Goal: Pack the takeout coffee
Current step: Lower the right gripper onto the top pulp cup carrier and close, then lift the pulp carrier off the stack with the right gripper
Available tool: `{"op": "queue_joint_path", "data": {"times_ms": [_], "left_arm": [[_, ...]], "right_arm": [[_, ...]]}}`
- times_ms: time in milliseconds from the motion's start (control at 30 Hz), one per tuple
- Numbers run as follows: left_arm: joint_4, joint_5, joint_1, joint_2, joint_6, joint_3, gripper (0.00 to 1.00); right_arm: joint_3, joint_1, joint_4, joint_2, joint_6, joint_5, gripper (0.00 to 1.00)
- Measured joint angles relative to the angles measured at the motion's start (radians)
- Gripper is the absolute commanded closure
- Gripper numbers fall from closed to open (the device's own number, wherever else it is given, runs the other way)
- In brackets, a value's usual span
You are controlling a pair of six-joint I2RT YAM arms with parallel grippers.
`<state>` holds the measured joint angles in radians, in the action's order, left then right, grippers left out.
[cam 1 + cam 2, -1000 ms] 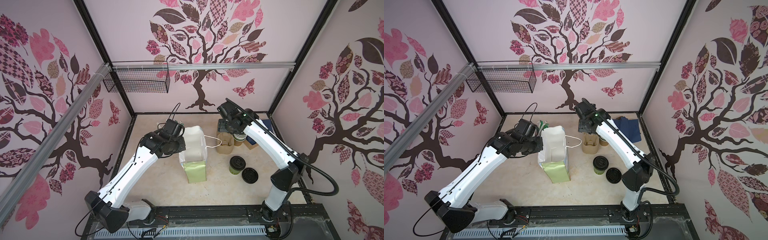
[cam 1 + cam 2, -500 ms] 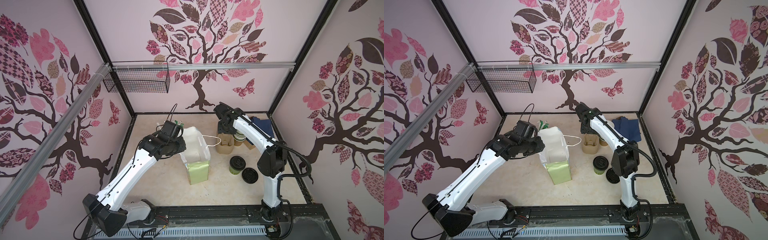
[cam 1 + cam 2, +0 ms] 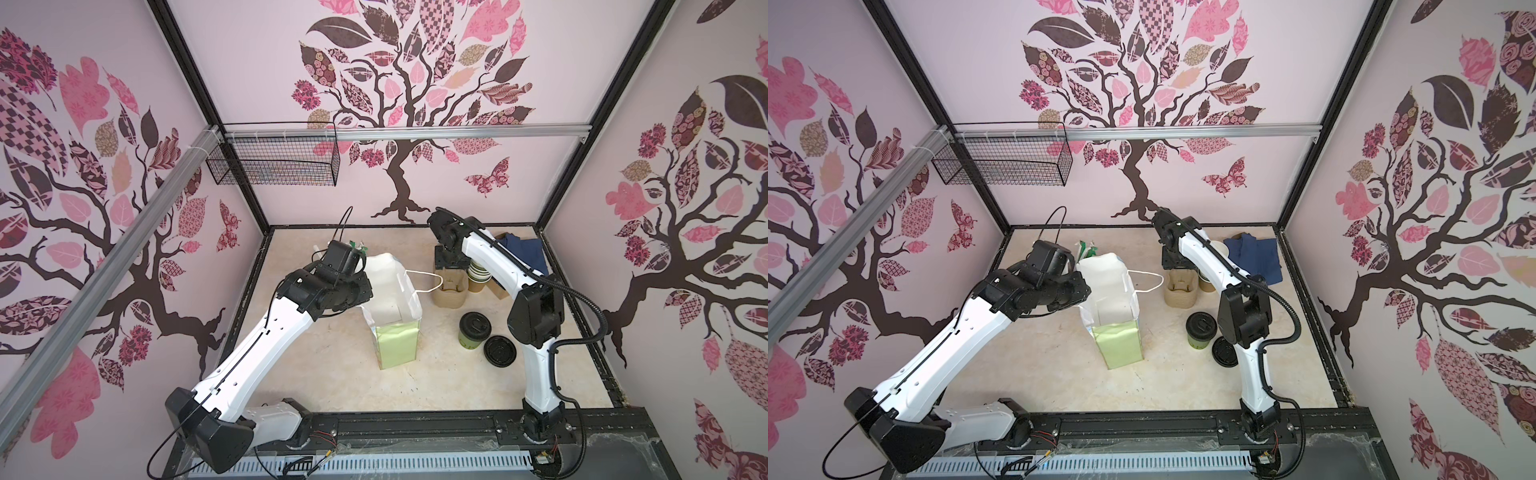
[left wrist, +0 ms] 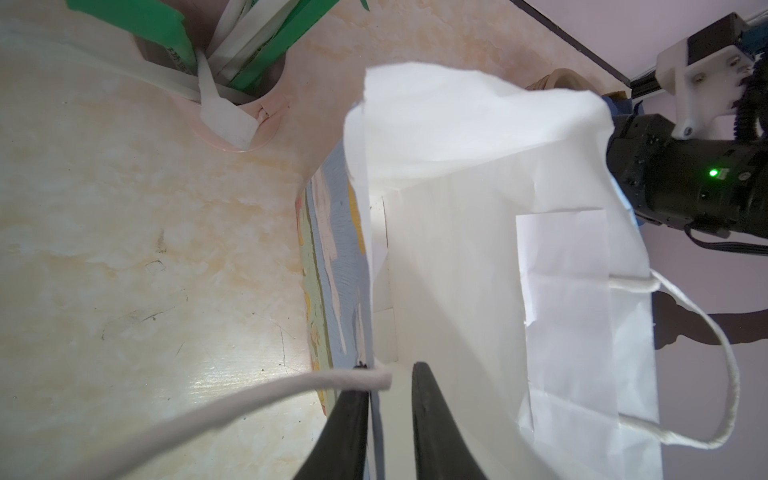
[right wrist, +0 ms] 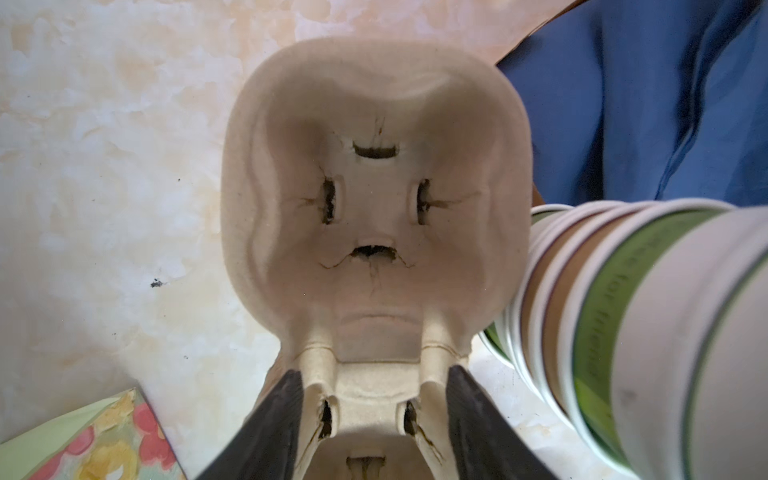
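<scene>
The left gripper (image 4: 388, 382) is up at the rim of the paper bag (image 4: 478, 208). Its fingers are a little apart, one outside the bag's wall and one inside. The outer finger lies against the paper and there's a sliver of space by the inner one, so that's no pinch, just a straddle. The bag's cord handle (image 4: 208, 415) drapes across the outer fingertip. The bag itself stands upright with its mouth open on the table (image 3: 332, 374). Over to the right gripper (image 5: 374, 372): it points down onto the cup carrier (image 5: 374, 199), with a black finger on each side of the carrier's middle bridge, closing but not yet clamped on it. The carrier rests on the table, a stack of cups (image 5: 623, 311) is just beside it and a blue cloth (image 5: 644, 104) lies beyond. And the takeout coffee (image 3: 473, 330) (image 3: 1201, 330)? In both top views it stands upright with its lid on, on the table to the right of the bag and in front of the carrier. A loose black lid (image 3: 500, 351) sits right next to it, and neither gripper touches it.
</scene>
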<state>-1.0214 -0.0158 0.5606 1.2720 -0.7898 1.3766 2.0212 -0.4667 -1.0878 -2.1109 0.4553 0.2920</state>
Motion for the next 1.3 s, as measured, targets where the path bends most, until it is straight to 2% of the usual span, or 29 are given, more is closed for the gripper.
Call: {"op": "queue_joint_path", "data": {"times_ms": [700, 1033, 1300], "left_arm": [[0.003, 0.002, 0.0, 0.0, -0.001, 0.0, 0.78], [0.002, 0.002, 0.0, 0.0, -0.001, 0.0, 0.78], [0.003, 0.002, 0.0, 0.0, -0.002, 0.0, 0.76]], "right_arm": [[0.01, 0.028, 0.003, -0.035, -0.002, -0.033, 0.52], [0.016, 0.031, 0.006, -0.041, 0.015, -0.049, 0.62], [0.04, 0.032, -0.01, -0.041, 0.016, -0.05, 0.65]]}}
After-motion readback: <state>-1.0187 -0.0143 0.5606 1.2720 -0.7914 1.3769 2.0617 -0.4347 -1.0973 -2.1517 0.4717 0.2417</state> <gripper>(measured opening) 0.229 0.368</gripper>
